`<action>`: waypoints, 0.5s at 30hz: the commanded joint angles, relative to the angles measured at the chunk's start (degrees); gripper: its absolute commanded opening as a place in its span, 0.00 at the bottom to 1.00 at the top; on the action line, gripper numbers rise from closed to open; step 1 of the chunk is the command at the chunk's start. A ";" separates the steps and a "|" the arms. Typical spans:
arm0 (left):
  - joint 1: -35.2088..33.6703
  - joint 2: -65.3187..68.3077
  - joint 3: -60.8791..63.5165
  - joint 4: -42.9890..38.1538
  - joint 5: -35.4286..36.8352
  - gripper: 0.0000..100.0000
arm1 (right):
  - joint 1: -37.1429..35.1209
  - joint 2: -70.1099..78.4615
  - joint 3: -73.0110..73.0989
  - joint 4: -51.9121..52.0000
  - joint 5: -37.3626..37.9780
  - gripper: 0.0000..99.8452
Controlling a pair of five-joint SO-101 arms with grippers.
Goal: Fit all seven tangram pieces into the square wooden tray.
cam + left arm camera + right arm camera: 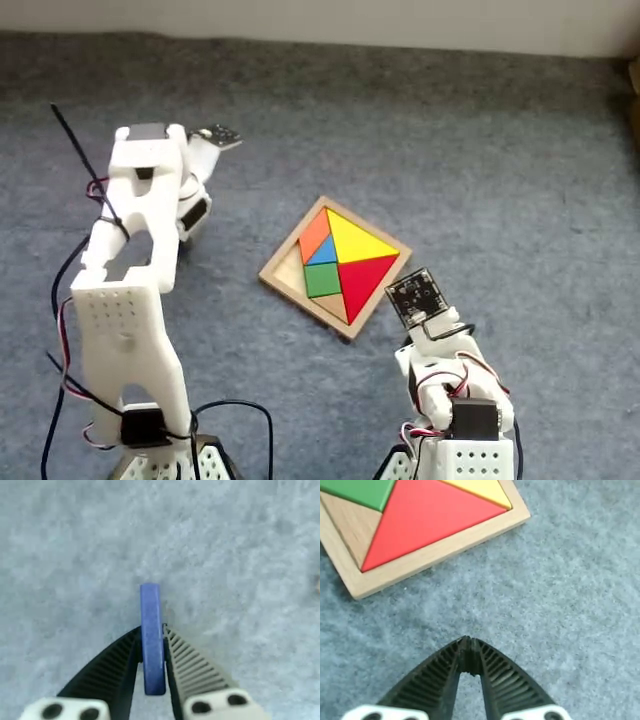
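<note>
The square wooden tray (300,305) lies mid-table and holds an orange piece (316,233), a yellow triangle (355,240), a small blue triangle (322,252), a green piece (322,280) and a red triangle (365,280). Bare wood shows at its left corner (287,268), and a wood-coloured triangle fills its near corner (333,307). Far to the tray's left, my left gripper (151,630) is shut on a dark blue piece (151,610), held on edge above the carpet. My right gripper (469,641) is shut and holds nothing, just off the tray's rim (445,550) by the red triangle (425,515).
Grey carpet covers the whole table. The left arm (135,260) stands tall along the left side, and the right arm (445,375) sits at the near right. Cables trail by the left arm's base (235,410).
</note>
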 commanded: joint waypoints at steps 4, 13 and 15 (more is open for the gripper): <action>5.76 -15.52 -0.13 6.51 5.71 0.00 | 0.75 0.66 8.40 -0.13 -0.09 0.01; 20.35 -26.59 12.00 2.81 23.56 0.00 | 0.84 0.66 8.40 -0.13 -0.09 0.01; 23.96 -27.38 14.99 -0.09 28.75 0.01 | 0.84 0.66 8.40 -0.13 -0.09 0.01</action>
